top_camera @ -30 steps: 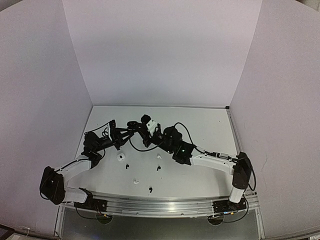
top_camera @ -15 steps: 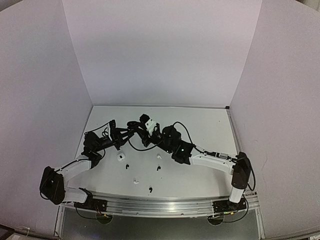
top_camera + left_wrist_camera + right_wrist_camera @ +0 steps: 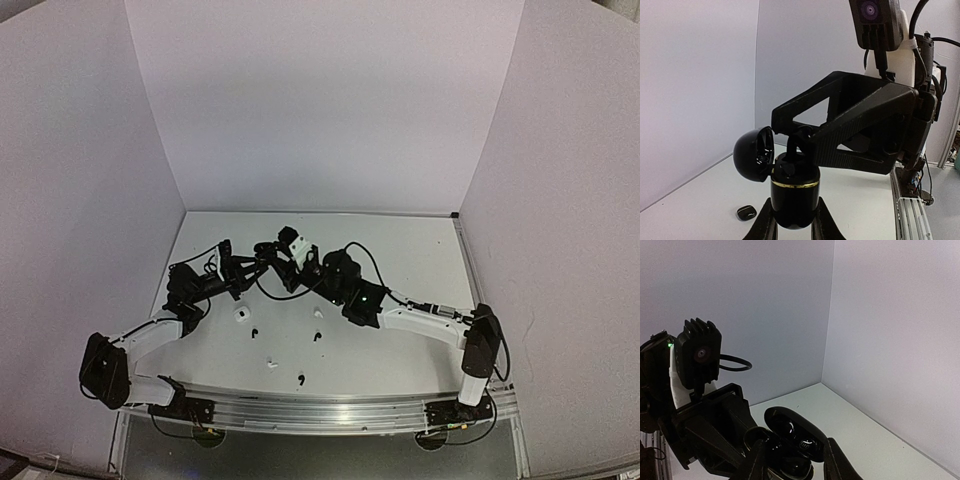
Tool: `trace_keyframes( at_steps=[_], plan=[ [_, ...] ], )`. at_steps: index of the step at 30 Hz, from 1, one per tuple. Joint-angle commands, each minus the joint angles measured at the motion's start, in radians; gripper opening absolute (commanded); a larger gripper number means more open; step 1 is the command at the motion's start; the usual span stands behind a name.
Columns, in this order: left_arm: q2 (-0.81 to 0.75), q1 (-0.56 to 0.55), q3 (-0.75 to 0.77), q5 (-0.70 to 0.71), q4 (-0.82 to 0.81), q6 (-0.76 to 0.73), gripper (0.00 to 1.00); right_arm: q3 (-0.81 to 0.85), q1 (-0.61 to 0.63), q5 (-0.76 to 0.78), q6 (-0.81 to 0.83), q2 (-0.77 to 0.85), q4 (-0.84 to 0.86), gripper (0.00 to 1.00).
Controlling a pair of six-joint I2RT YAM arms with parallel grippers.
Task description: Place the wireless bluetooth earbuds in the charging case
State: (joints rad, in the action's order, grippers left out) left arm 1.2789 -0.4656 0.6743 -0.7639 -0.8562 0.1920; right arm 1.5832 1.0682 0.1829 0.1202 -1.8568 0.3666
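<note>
On the matte white desk (image 3: 400, 250), a small white pebble-like shell (image 3: 241, 313) lay farthest left. Just right of it the loose buds (image 3: 254, 332) were scattered, three black and two white, each a tiny comma shape lying near the arms' front. In the left wrist view a flat, glossy black pebble (image 3: 746, 212) sat on the desk low at the left. The left gripper (image 3: 792, 221) was closed narrowly on the case (image 3: 794, 195), a smooth, glossy black rounded barrel ringed by a thin gold band (image 3: 795, 184) and held upright off the desk. Its domed lid (image 3: 754, 152) hung open to the left, with a hollow shiny inside. A black bud (image 3: 790, 149) stood stem-up in the case's mouth, right under the tips of the right gripper (image 3: 796, 442). That gripper had truss-like fingers with a woven carbon texture, and they stood a little apart. Whether they touched the bud could not be told. From the right wrist view the open case showed dark, glossy wells between those fingers.
</note>
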Motion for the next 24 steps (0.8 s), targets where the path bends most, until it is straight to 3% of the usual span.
trace_keyframes(
  at_steps=[1,15,24],
  plan=[
    [-0.013,-0.002,0.021,0.0,-0.056,0.018,0.0,0.038,0.011,-0.006,-0.01,-0.014,-0.048,0.36],
    [-0.014,-0.001,0.017,0.002,-0.05,0.021,0.0,0.056,0.011,-0.039,-0.044,0.032,-0.052,0.55],
    [-0.013,-0.001,0.019,-0.005,-0.047,0.023,0.0,0.068,0.011,-0.045,-0.07,0.073,-0.051,0.74]
  ],
)
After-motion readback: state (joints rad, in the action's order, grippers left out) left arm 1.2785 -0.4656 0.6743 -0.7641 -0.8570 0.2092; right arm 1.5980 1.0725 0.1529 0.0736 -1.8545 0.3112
